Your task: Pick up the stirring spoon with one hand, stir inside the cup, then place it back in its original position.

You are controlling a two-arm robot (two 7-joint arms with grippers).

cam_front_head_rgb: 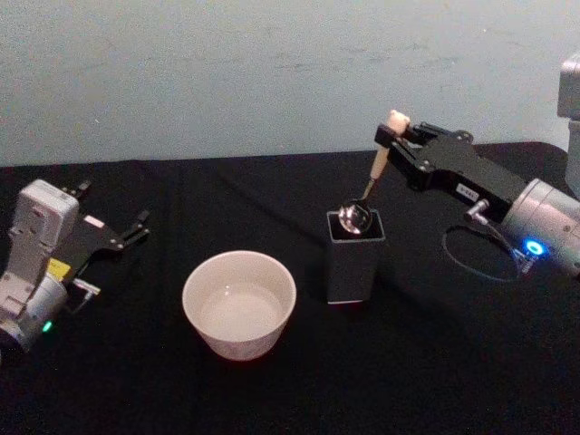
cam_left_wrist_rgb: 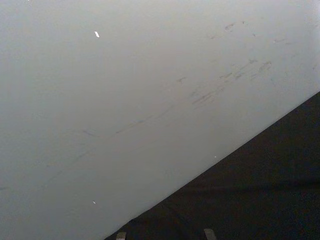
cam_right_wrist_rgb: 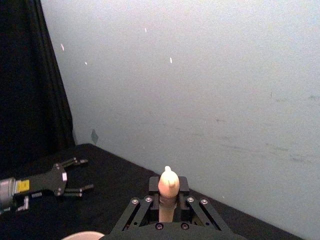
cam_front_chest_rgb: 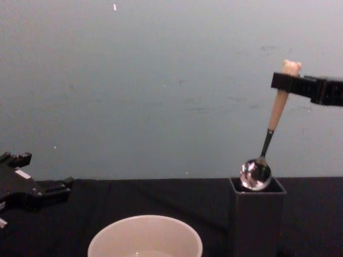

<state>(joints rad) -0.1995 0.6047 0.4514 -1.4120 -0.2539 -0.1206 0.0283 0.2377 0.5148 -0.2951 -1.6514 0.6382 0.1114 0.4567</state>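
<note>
Pinching the beige handle just under the bear head, the right gripper (cam_front_head_rgb: pixel 395 134) holds the stirring spoon (cam_front_chest_rgb: pixel 277 112) tilted over the dark grey holder (cam_front_head_rgb: pixel 355 263), with the shiny round bowl sitting at the holder's open top, about level with its rim. The cream-white cup (cam_front_head_rgb: pixel 227 343) stands upright on the black worktop (cam_front_head_rgb: pixel 435 372) near the holder, on the robot's left of it and apart from the spoon. The left gripper (cam_front_head_rgb: pixel 113 207) rests low at the worktop's left side, well apart from the cup, its fingers spread wide.
</note>
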